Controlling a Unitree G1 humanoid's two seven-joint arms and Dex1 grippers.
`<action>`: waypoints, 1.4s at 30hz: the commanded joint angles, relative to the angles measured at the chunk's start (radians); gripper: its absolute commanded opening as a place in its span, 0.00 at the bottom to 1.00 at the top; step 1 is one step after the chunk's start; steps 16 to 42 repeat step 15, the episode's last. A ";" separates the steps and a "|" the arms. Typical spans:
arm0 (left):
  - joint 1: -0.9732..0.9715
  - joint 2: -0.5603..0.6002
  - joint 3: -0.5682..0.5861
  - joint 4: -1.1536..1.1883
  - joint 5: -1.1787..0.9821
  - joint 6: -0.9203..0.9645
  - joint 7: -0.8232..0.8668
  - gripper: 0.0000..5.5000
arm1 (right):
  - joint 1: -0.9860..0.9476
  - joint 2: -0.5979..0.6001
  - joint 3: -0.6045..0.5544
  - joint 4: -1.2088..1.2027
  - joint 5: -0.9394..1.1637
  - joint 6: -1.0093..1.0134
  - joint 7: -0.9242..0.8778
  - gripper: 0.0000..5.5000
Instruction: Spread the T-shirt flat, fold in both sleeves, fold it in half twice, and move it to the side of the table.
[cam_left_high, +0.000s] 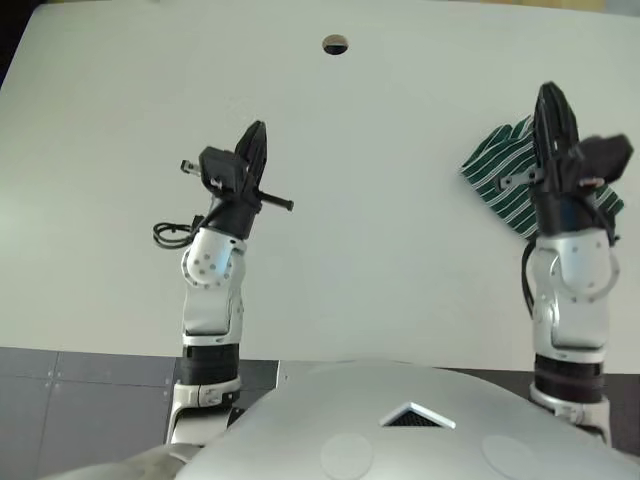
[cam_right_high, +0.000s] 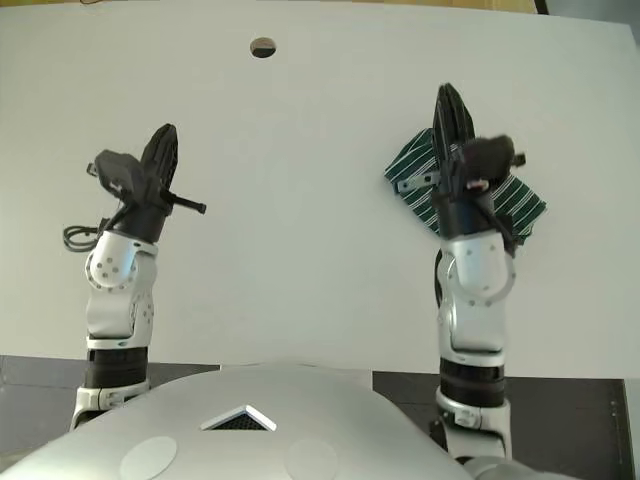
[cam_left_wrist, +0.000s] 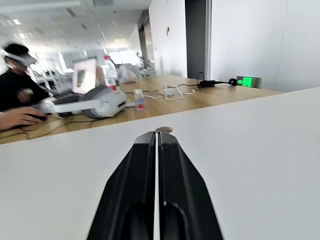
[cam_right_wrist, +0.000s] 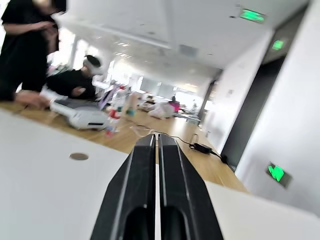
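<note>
Confirm the position of the T-shirt (cam_left_high: 495, 178): it lies as a compact folded bundle of green and white stripes on the table (cam_left_high: 380, 250), toward the right-hand side and well apart from the cable hole (cam_left_high: 335, 44) at the far edge. Judge the folding complete and the placement step at or near its end. Check the right tool (cam_left_high: 549, 98): its fingers are pressed together with nothing between them, and it stands in front of the bundle's near part, pointing away from the robot. It does not touch the cloth. Check the left tool (cam_left_high: 257, 132): it is likewise fully closed and empty, over bare table well to the left of the shirt. To finish the step well, keep the right arm up as you draw it back, so that no finger drags a layer open. Verify that the bundle lies wholly on the table. If a corner is loose, press it flat with the closed tool rather than regrasping.
</note>
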 joint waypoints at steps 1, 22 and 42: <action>0.076 -0.022 0.044 -0.040 0.005 -0.050 0.054 0.02 | 0.074 0.037 -0.014 -0.041 -0.076 -0.108 -0.053 0.02; -0.022 -0.079 0.025 0.155 0.084 -0.174 0.147 0.02 | 0.020 0.076 0.005 0.195 -0.120 -0.243 -0.094 0.02; -0.022 -0.079 0.025 0.155 0.084 -0.174 0.147 0.02 | 0.020 0.076 0.005 0.195 -0.120 -0.243 -0.094 0.02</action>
